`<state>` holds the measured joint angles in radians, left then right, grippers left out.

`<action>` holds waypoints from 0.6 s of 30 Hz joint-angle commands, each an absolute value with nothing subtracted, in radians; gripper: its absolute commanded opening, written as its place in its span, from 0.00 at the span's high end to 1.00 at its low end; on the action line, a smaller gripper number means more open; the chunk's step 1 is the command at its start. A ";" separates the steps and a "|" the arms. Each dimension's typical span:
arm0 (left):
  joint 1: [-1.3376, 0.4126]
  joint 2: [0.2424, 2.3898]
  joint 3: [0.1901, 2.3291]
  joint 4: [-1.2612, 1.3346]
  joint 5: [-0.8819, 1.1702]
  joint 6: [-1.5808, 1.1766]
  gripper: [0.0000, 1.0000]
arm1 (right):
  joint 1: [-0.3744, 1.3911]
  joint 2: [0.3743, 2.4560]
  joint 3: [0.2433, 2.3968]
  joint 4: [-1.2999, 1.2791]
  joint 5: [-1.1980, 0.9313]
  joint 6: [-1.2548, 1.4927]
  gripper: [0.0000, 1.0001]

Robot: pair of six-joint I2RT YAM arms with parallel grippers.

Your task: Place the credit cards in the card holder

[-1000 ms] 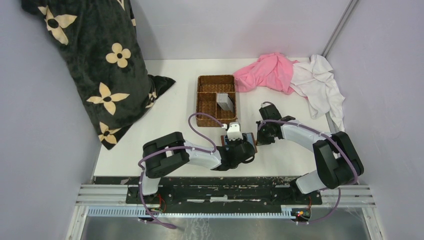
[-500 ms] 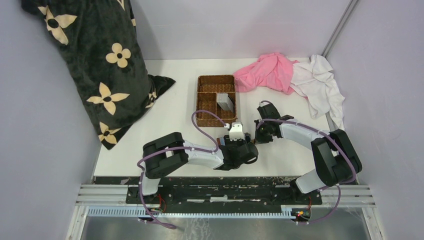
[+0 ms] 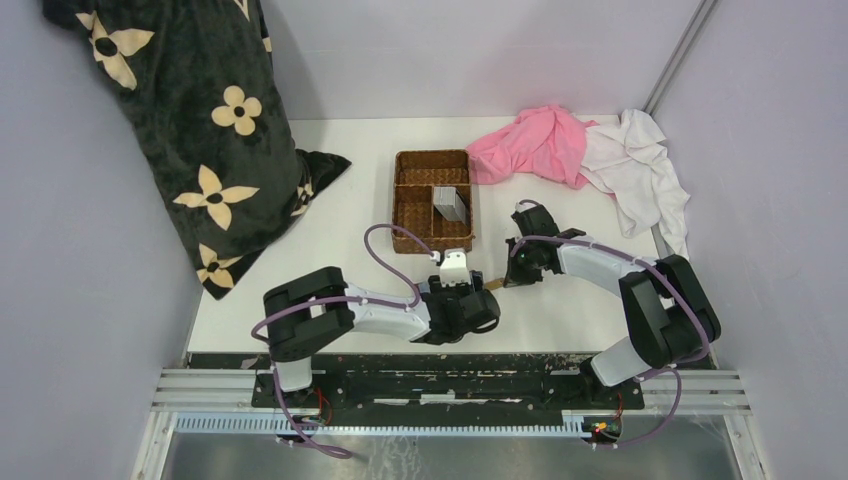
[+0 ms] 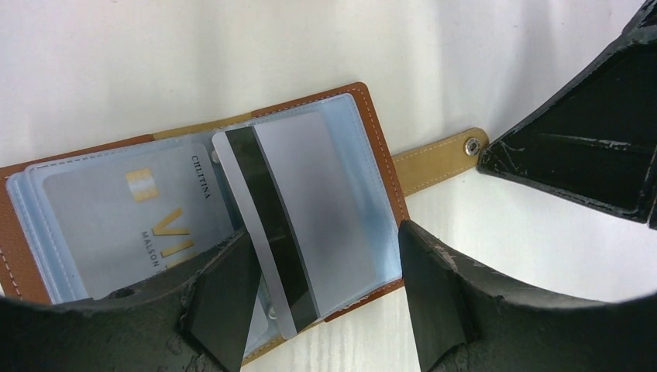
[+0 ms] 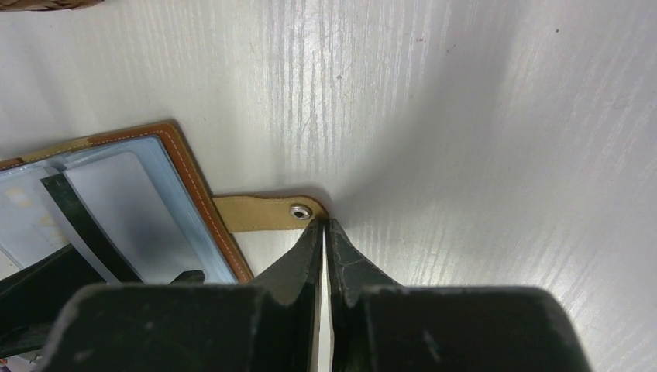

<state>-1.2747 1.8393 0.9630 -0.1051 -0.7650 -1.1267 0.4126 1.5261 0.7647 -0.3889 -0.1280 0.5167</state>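
overhead view is evenly, brightly lit, shadows soft. table (image 4: 232, 46) is nearly washed out in left wrist view; a hazy reflection is seen on the card (image 4: 318, 201).

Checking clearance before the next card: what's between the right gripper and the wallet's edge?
Only the wallet's own tan snap strap, flat on the table. The right gripper, jaws shut, sits at its snap end. Right wrist view shows it.

Pale lilac walls (image 3: 480, 50) close in a white table (image 3: 330, 220); a silvery metal rail (image 3: 200, 385) spans the frame's bottom, under soft, even light.
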 commanded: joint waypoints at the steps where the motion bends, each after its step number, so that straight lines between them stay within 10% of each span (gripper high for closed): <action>1: -1.272 1.867 0.866 -0.305 -0.693 -1.156 0.26 | 0.421 1.540 0.789 -0.366 -0.129 0.503 0.91; 18: -1.273 1.711 0.778 -0.255 -0.729 -1.220 0.25 | 0.572 1.337 0.853 -0.493 -0.032 0.530 0.89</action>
